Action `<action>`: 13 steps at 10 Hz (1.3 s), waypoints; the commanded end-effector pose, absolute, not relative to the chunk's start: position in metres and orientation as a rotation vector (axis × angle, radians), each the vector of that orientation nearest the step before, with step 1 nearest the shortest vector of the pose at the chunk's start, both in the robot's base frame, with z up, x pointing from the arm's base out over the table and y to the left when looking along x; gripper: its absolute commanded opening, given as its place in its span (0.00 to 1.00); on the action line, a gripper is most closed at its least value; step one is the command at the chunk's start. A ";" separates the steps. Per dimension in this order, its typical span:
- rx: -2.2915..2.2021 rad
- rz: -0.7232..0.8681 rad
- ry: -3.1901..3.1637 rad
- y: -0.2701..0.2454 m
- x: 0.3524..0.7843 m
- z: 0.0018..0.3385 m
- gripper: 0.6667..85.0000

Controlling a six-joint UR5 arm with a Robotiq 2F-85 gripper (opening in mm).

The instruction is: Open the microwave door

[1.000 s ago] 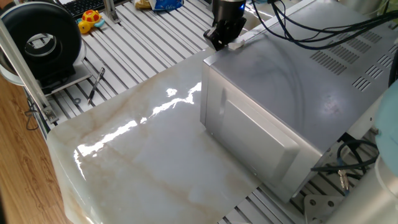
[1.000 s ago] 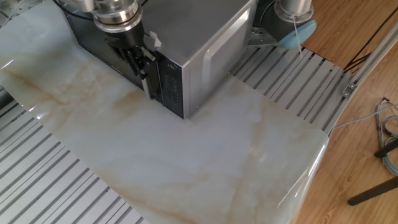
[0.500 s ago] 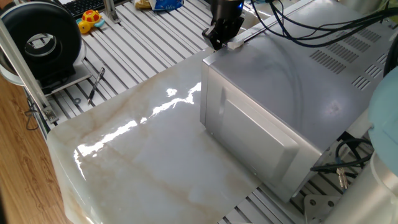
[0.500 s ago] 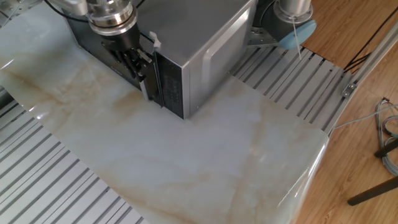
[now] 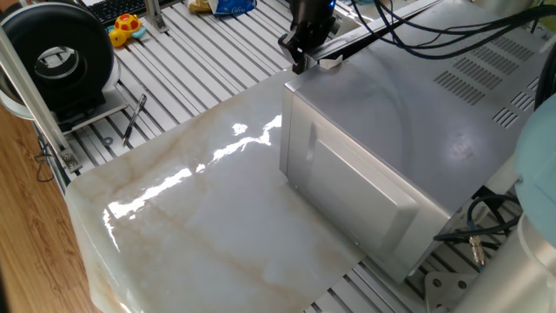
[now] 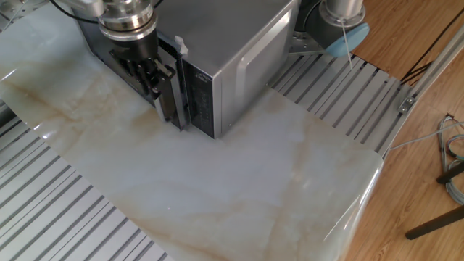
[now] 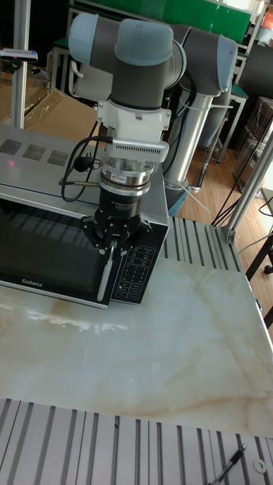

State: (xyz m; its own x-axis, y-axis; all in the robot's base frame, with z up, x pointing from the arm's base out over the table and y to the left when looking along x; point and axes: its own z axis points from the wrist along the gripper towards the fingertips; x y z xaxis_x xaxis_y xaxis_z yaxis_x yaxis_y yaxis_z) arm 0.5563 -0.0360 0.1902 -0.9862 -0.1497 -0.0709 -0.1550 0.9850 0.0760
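The gripper hides the microwave door handle edge.

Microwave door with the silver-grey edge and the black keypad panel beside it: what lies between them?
Only a narrow bare gap separates the dark microwave door and black keypad panel; the other fixed view shows it.

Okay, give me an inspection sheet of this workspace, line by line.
Surface: glossy marble slab on slatted metal table.
Job's things: microwave door ajar, its free edge pulled off the microwave.
Clutter: yellow toy, keyboard, black fan.
Gripper: gripper at the door's handle edge; grip unclear.
Cables: black cables across the microwave top.
Surroundings: wood floor.
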 end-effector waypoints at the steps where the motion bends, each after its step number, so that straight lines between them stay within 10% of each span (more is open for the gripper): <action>1: -0.339 0.122 3.040 -0.039 0.558 0.190 1.00; 10: -0.425 -0.039 3.073 -0.038 0.551 0.232 0.81; 11: -0.409 -0.064 3.077 -0.036 0.551 0.240 0.66; 13: -0.268 -0.091 3.106 -0.029 0.545 0.253 0.00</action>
